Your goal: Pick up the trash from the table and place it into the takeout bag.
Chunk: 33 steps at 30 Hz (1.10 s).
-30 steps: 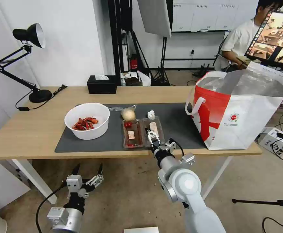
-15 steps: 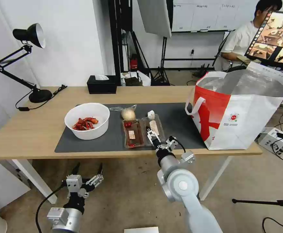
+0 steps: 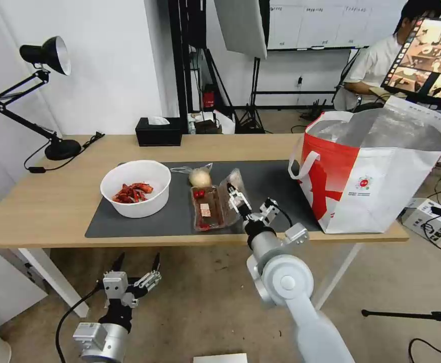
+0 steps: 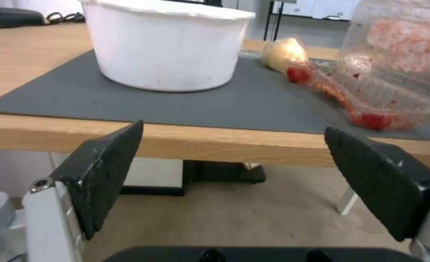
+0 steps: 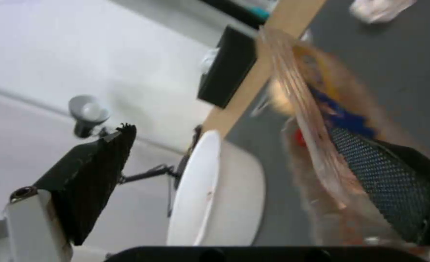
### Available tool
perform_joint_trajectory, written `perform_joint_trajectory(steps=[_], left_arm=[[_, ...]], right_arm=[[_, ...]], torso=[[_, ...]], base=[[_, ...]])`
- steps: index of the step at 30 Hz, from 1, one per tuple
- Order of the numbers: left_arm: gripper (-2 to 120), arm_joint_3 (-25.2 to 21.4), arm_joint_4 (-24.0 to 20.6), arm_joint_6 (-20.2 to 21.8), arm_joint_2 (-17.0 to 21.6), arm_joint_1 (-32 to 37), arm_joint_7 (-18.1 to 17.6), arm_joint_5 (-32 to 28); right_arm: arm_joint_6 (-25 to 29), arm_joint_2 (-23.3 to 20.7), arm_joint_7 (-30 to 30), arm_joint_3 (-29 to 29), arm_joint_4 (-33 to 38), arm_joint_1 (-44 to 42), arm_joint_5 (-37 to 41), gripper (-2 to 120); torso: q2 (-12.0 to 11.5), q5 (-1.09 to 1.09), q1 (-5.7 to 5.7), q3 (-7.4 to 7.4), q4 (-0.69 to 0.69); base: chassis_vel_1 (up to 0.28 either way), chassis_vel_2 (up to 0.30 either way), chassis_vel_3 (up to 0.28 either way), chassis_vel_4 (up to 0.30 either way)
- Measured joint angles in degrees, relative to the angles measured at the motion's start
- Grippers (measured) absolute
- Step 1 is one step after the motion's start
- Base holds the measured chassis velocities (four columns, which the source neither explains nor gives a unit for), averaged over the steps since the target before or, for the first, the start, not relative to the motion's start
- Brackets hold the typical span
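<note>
Right wrist view: gripper [image 5: 229,174] gapes beside clamshell tray [image 5: 322,160].

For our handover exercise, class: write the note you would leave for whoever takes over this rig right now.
Left claw: open, idle below the table edge.
Right claw: open, one finger against the clamshell tray's tilted-up half.
Bowl, tray, bagged beige lump and tissue are on the mat; takeout bag stands open at the table's right end.
Done: nothing bagged. Left: all four pieces.

The light-wood bench [image 3: 54,201] carries a grey mat [image 3: 170,222], black lamp [image 3: 59,148], tissue box [image 3: 158,132] and takeout bag [image 3: 381,186].
</note>
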Motion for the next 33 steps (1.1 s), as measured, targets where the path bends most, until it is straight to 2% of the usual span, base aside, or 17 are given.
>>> perform_joint_trajectory(steps=[4,9,12,29,33], left_arm=[[100,-0.2,-0.3,0.0,0.0,0.2,0.0,0.0],[100,-0.9,-0.2,0.0,0.0,0.3,0.0,-0.6],[100,-0.8,-0.2,0.0,0.0,0.3,0.0,-0.7],[100,-0.8,-0.9,0.0,0.0,0.4,0.0,-0.7],[100,-0.9,-1.1,-0.2,0.0,0.3,-0.4,-1.0]], right_arm=[[-0.5,1.7,0.3,-1.7,-2.5,2.1,0.1,100],[-0.9,5.5,4.4,-3.6,-10.7,5.8,3.3,100],[-1.0,5.7,5.2,-4.0,-12.2,6.6,4.0,100],[-1.1,4.0,4.6,-3.1,-10.6,7.3,6.6,100],[-1.9,2.9,1.5,-2.8,-10.3,7.9,2.7,100]], torso=[[0.0,0.00,0.00,0.00,0.00],[0.0,0.00,0.01,0.01,0.02],[0.0,0.00,0.00,0.01,0.01],[0.0,0.02,0.00,0.00,0.00],[0.0,0.01,0.00,0.00,0.01]], base=[[0.000,0.000,0.000,0.000],[0.000,0.000,0.000,0.000],[0.000,0.000,0.000,0.000],[0.000,0.000,0.000,0.000],[0.000,0.000,0.000,0.000]])
